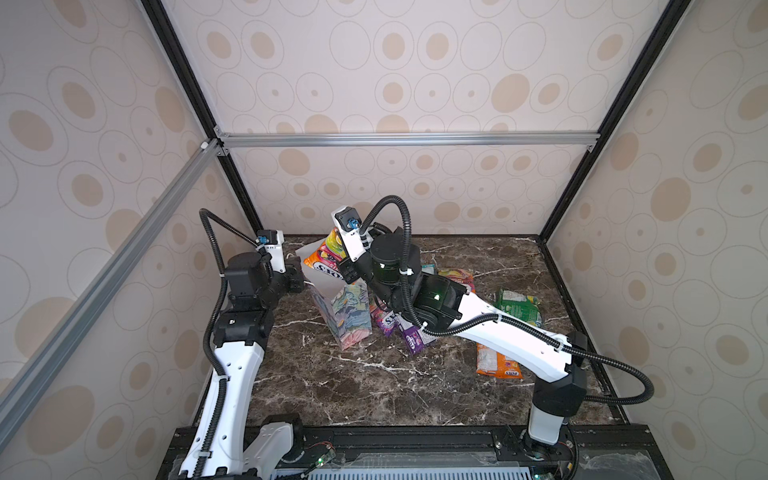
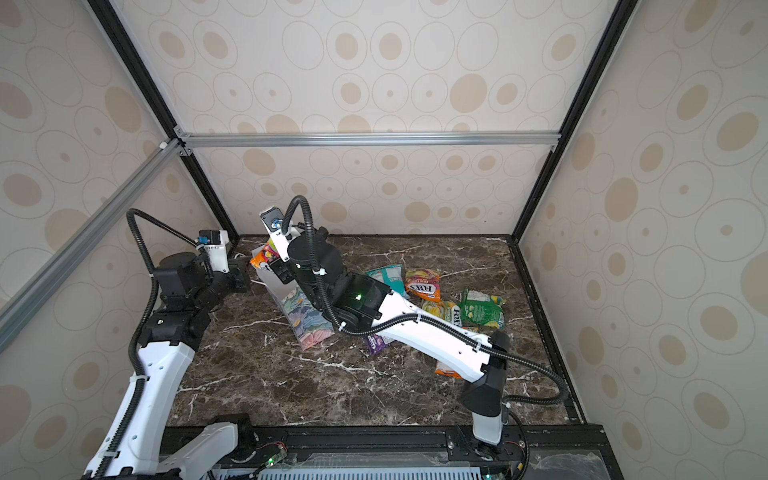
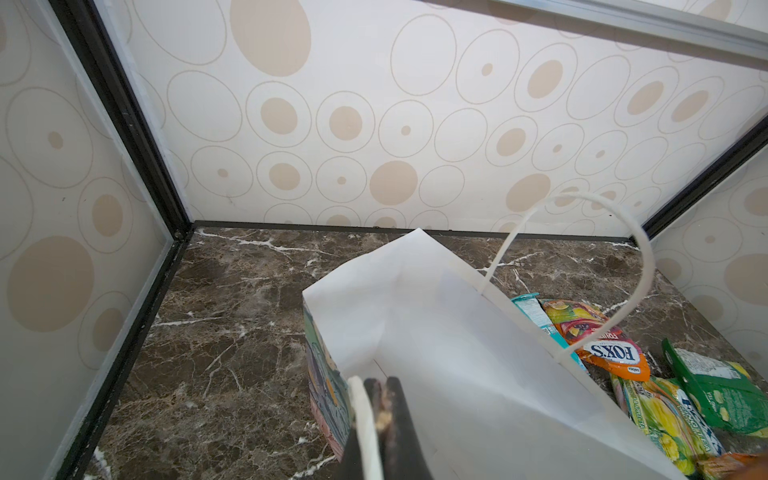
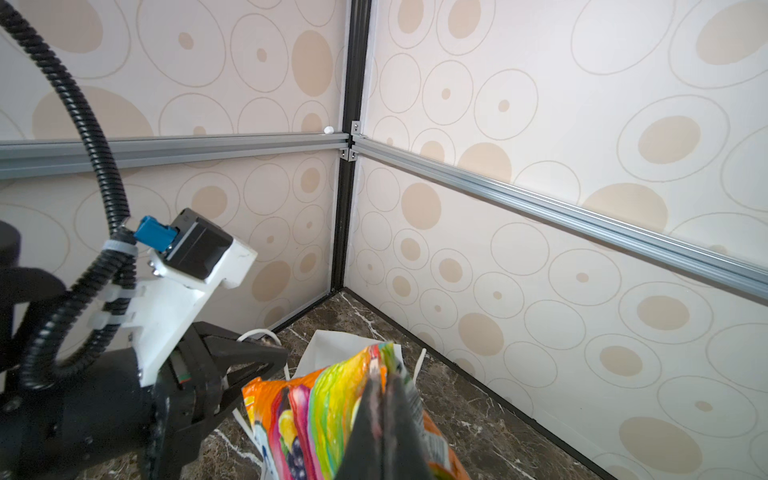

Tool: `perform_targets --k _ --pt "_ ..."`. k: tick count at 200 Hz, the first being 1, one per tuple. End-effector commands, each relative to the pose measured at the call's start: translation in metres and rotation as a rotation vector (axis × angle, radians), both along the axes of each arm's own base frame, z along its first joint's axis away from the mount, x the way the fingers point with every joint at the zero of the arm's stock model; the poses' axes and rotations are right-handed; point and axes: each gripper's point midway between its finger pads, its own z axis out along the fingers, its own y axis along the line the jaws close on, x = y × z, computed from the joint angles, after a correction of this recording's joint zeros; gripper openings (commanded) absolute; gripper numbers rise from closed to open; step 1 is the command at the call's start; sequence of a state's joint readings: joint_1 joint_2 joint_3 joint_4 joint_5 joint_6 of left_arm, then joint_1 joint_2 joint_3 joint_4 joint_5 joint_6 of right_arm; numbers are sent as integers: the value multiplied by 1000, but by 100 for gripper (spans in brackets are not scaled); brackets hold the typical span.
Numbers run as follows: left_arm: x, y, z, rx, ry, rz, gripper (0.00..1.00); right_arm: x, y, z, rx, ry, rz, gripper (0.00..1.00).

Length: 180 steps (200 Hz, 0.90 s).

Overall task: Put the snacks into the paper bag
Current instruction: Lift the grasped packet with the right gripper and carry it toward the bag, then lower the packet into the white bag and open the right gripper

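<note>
The paper bag (image 1: 348,318) (image 2: 306,322) stands left of the table's middle, leaning, with its white inside (image 3: 415,328) open upward. My left gripper (image 1: 300,277) (image 2: 244,277) (image 3: 382,386) is shut on the bag's near white cord handle (image 3: 365,419), at the rim. My right gripper (image 1: 349,271) (image 2: 282,270) (image 4: 383,377) is shut on a multicolour orange snack packet (image 1: 326,254) (image 2: 266,254) (image 4: 311,411), held just over the bag's mouth. Other snacks lie on the table to the right of the bag: teal (image 2: 386,276), orange FOX'S (image 2: 422,286) (image 3: 598,347), yellow (image 2: 444,311) and green (image 2: 482,309) (image 1: 519,309).
A purple packet (image 1: 415,337) (image 2: 376,344) and an orange one (image 1: 496,362) lie partly under my right arm. The bag's far handle (image 3: 623,253) arches up. The enclosure's patterned walls and black frame stand close behind the bag. The dark marble tabletop (image 1: 374,386) is bare towards the front.
</note>
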<state>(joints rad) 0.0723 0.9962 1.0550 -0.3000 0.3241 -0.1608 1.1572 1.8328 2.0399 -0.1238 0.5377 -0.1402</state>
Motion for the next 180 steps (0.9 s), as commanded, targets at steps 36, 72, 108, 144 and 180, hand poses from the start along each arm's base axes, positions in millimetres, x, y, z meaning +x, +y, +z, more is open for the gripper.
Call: perform_targets --k 36,72,108,144,180 --pt "-2 2 12 1 -40 7 0 1 -14 49 150 -64 -68 0" --pt "-1 1 11 -4 -40 1 0 9 -6 41 164 -39 -100 0" --pt "-1 1 10 -5 -37 -2 0 12 5 39 186 -25 -99 0" --pt "-1 1 10 -4 -38 0 0 13 12 37 164 -25 -119 0" --pt "0 1 9 -8 -33 -2 0 12 17 36 154 -43 -142 0"
